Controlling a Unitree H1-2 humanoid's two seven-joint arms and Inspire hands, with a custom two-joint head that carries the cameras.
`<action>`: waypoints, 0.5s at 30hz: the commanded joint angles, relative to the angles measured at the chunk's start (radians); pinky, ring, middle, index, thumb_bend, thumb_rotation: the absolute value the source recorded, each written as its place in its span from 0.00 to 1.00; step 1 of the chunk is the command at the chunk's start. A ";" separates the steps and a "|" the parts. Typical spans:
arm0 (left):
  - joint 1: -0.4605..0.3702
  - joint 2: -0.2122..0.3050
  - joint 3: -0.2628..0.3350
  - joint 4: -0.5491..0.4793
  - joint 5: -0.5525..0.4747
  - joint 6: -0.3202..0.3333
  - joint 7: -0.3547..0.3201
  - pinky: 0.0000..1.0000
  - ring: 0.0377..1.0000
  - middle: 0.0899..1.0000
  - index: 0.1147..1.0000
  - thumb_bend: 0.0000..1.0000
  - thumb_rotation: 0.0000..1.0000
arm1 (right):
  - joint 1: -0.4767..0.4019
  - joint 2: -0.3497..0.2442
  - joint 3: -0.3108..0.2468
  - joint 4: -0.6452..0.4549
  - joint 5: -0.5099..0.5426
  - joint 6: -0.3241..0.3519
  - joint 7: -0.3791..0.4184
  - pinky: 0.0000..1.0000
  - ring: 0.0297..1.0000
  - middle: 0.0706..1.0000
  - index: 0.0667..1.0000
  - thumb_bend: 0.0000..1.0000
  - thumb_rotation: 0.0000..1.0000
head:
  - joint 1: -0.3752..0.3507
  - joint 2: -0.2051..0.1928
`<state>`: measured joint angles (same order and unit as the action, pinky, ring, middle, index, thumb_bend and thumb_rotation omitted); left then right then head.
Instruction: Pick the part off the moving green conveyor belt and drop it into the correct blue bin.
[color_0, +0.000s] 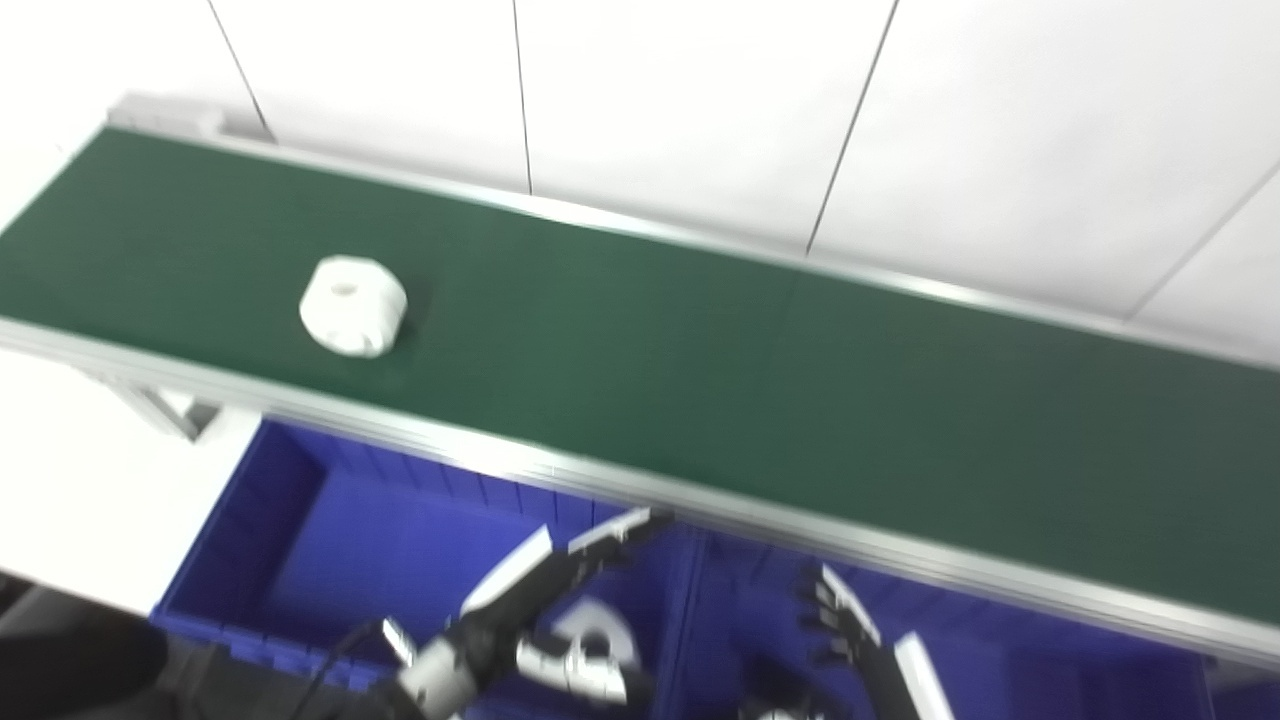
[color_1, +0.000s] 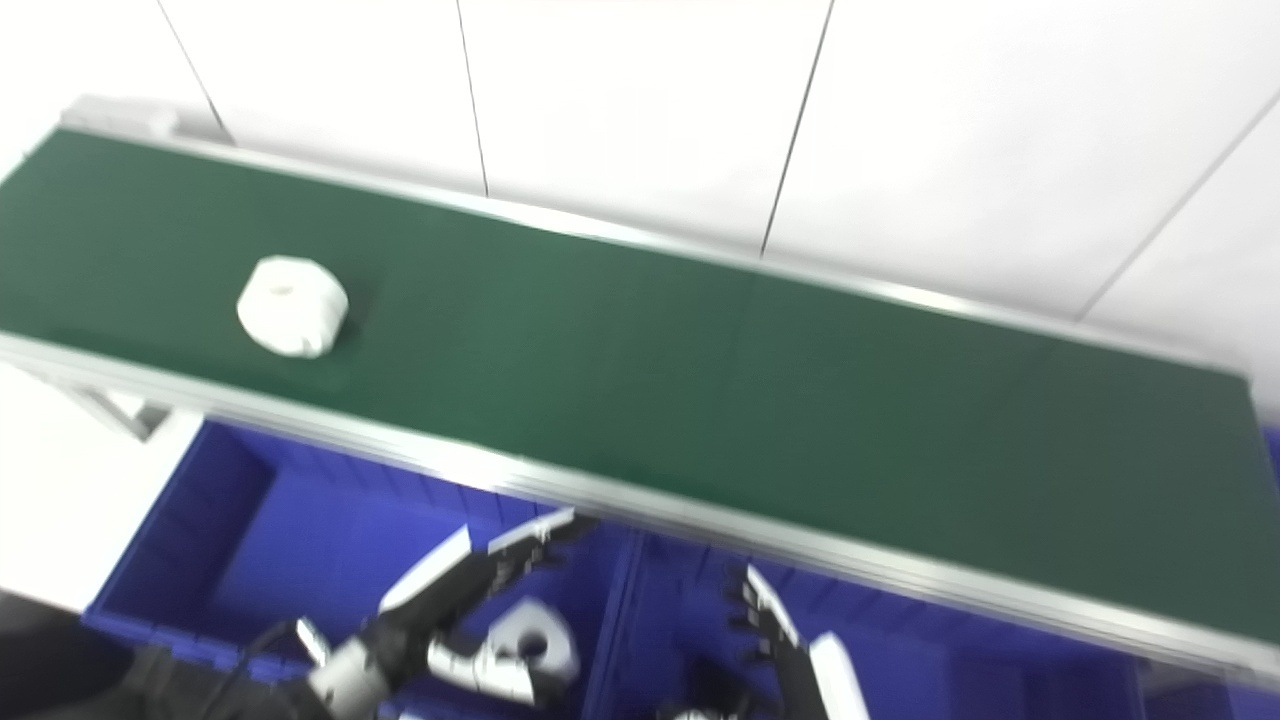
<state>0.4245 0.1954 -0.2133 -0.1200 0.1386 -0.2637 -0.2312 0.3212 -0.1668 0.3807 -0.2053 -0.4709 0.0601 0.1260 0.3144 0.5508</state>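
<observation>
Your white part (color_0: 352, 306) sits on the green conveyor belt (color_0: 700, 370) toward its left end, while your left hand (color_0: 545, 600) and right hand (color_0: 850, 625) hover empty, fingers spread, over the blue bins (color_0: 300, 520) below.

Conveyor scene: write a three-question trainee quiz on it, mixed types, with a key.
1. True or false: the white part lies on the green belt.
2. Multiple choice: the left hand is (A) gripping the white part, (B) holding nothing, over the left blue bin, (C) resting on the green belt.
3. Fill in: the blue bins sit on the ____ side of the green belt, toward the robot.

Key: 1 true; 2 B; 3 near. The right hand also holds nothing, its fingers apart.
</observation>
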 joint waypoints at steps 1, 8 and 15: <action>-0.009 0.003 0.003 -0.008 -0.001 -0.061 0.016 0.89 0.95 0.96 0.90 0.71 0.40 | -0.010 0.003 -0.001 -0.014 0.013 -0.057 -0.012 0.69 0.80 0.85 0.91 0.59 0.11 | 0.003 -0.005; -0.024 0.010 0.031 -0.031 -0.021 -0.093 0.021 0.90 0.95 0.96 0.89 0.73 0.41 | -0.024 0.008 0.005 0.025 0.007 -0.080 -0.033 0.68 0.79 0.84 0.91 0.60 0.11 | -0.001 -0.019; -0.056 0.034 0.093 -0.113 -0.087 -0.074 0.019 0.87 0.95 0.96 0.88 0.75 0.42 | -0.033 0.027 0.008 0.043 0.004 -0.082 -0.052 0.67 0.78 0.84 0.90 0.61 0.10 | -0.004 -0.025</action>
<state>0.3855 0.2079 -0.1378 -0.1834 0.0704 -0.3203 -0.2225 0.2954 -0.1494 0.3876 -0.1512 -0.4709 0.0319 0.0950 0.3083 0.5247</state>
